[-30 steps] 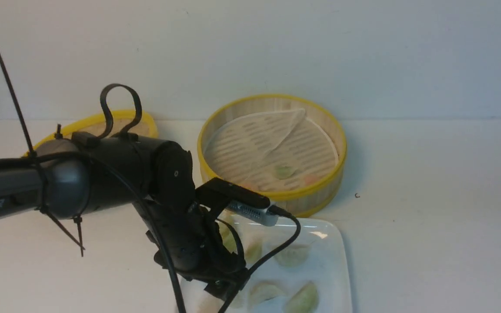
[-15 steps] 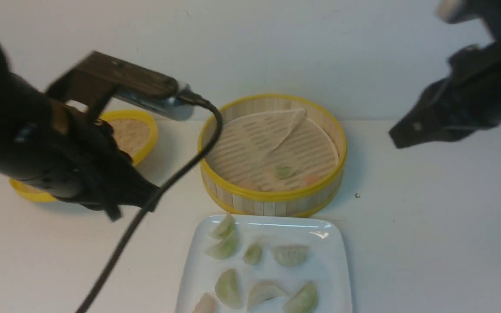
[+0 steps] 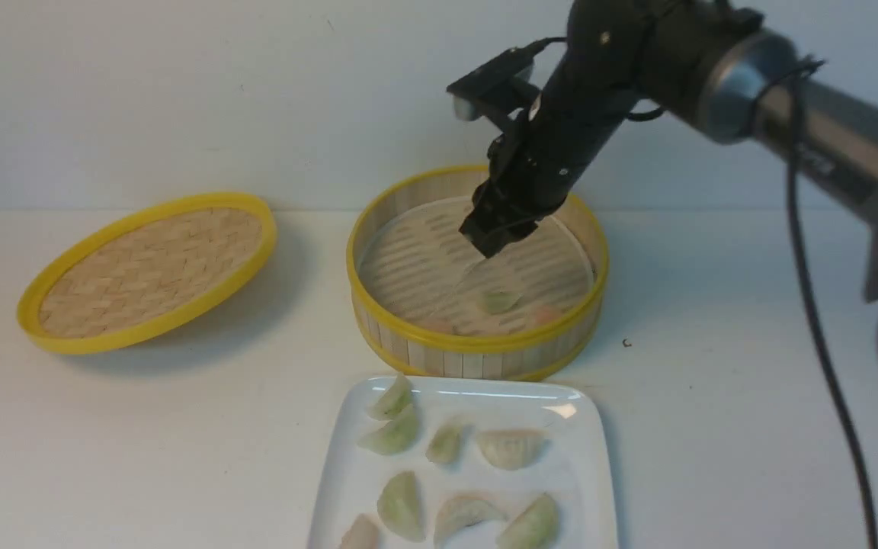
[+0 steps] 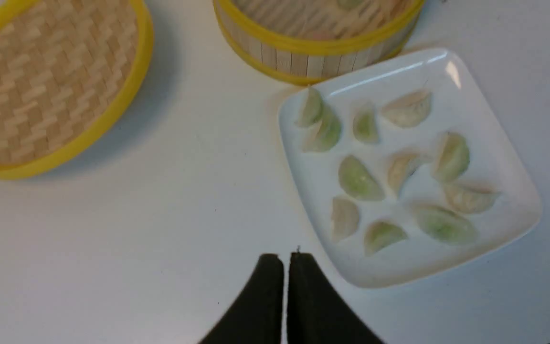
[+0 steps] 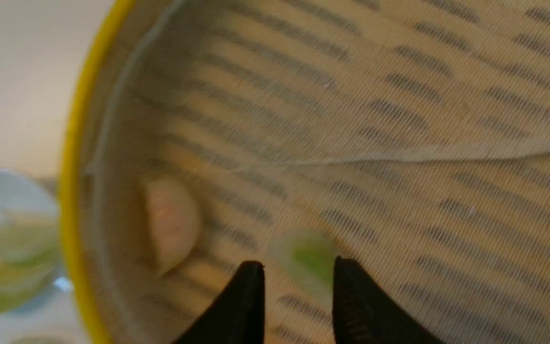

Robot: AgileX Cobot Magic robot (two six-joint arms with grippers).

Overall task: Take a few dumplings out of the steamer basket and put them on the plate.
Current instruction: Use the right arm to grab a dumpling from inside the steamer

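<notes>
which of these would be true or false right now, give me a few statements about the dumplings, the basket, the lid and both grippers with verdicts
1. The right gripper hangs open over the steamer basket. True.
2. The steamer basket is empty. False: a green dumpling and a pink dumpling lie inside.
3. The left gripper holds a dumpling. False: it is shut on nothing, over the table beside the plate.
4. The plate carries several dumplings. True.
5. The lid covers the basket. False: it lies on the table, apart from the basket, on the robot's left.
</notes>
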